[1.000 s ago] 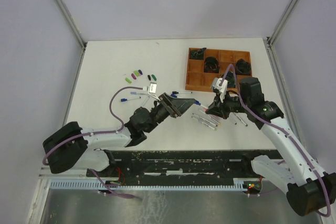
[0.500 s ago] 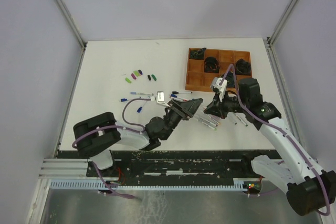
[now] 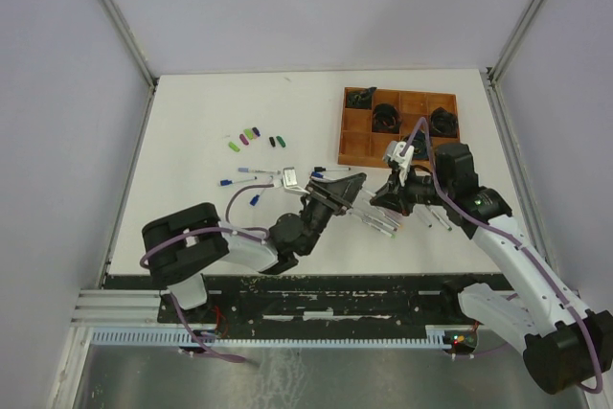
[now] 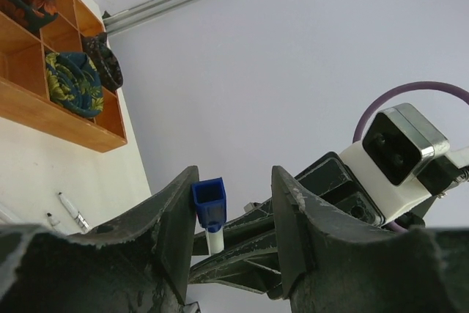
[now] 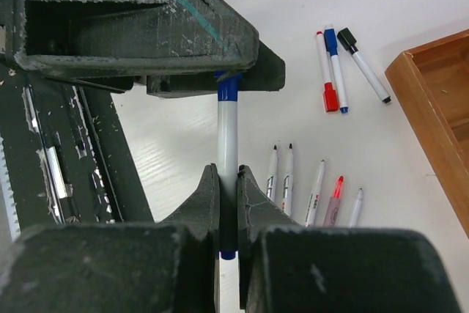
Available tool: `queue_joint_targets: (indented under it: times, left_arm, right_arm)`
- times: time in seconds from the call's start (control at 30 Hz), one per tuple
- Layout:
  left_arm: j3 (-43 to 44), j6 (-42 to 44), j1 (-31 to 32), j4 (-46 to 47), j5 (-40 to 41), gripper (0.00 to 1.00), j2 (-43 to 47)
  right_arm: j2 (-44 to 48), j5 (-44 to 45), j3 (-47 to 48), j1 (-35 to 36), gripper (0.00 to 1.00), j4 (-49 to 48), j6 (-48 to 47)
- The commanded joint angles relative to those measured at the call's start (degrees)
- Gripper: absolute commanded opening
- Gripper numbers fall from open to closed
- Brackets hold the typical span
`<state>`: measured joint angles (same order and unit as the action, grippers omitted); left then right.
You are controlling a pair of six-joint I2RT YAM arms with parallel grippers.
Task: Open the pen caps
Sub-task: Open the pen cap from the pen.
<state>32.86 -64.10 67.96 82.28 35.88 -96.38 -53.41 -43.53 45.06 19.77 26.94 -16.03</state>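
Note:
My right gripper (image 5: 229,174) is shut on the white barrel of a pen (image 5: 228,133) and holds it above the table. The pen's blue cap (image 5: 228,87) points at my left gripper (image 4: 234,182). In the left wrist view that blue cap (image 4: 209,204) sits between the open jaws, against the left one, with a gap to the right one. From above, the left gripper (image 3: 348,189) and right gripper (image 3: 380,200) meet tip to tip. Several loose pen caps (image 3: 251,136) lie at the table's left.
Uncapped pens (image 5: 316,190) lie in a row under the right gripper, and capped red, blue and black pens (image 5: 333,71) lie beyond it. More capped pens (image 3: 241,179) rest at the left. A brown compartment tray (image 3: 350,146) with dark items stands at the back right.
The left arm has swung right, bringing its gripper over the capped end of the held pen, and its jaws have narrowed around the cap. The right gripper has stayed put.

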Motion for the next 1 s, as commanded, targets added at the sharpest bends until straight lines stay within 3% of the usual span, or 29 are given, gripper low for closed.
queue_joint_targets:
  times: [0.0, 0.2, 0.3, 0.37, 0.43, 0.53, 0.63, 0.8, 0.97]
  left_arm:
    - [3.3, -2.1, 0.4, 1.8, 1.4, 0.5, -1.2]
    - [3.5, -1.5, 0.6, 1.5, 2.2, 0.28, -2.2]
    - [3.3, -0.7, 0.5, 1.5, 2.7, 0.04, -2.0]
    - [3.2, 0.0, 0.6, 0.9, 2.9, 0.03, -1.4]
    - [3.1, 1.1, 0.6, -0.1, 3.0, 0.03, -0.8]
    - [3.0, 3.0, 0.5, -0.4, 2.0, 0.03, -0.2]
    - [3.3, 5.1, 0.5, -0.6, -0.5, 0.03, 0.1]
    - [4.8, 7.3, 0.5, -1.4, -4.4, 0.03, -0.2]
    - [5.5, 8.4, 0.5, -2.4, -5.4, 0.03, -0.1]
  right_arm:
    - [0.1, -0.2, -0.2, 0.5, 0.02, -2.2, 1.1]
    - [0.0, 0.5, -0.2, 0.6, 0.02, -2.0, 0.9]
    - [-0.1, 0.2, -0.1, 0.7, 0.02, -1.6, 0.6]
    - [-0.2, -0.3, -0.1, 0.7, 0.02, -1.1, 0.2]
    - [-0.3, -2.1, 0.2, 0.7, 0.15, 0.4, -1.1]
    - [0.1, -3.9, 0.9, 0.7, 0.46, 1.1, -0.3]
    - [-0.3, -5.5, 2.0, 0.2, 0.55, 0.5, 2.7]
    - [-2.8, -5.7, 2.9, -0.4, 0.52, 1.4, 3.4]
    - [-3.1, -4.4, 2.8, -0.4, 0.34, 1.8, 2.6]
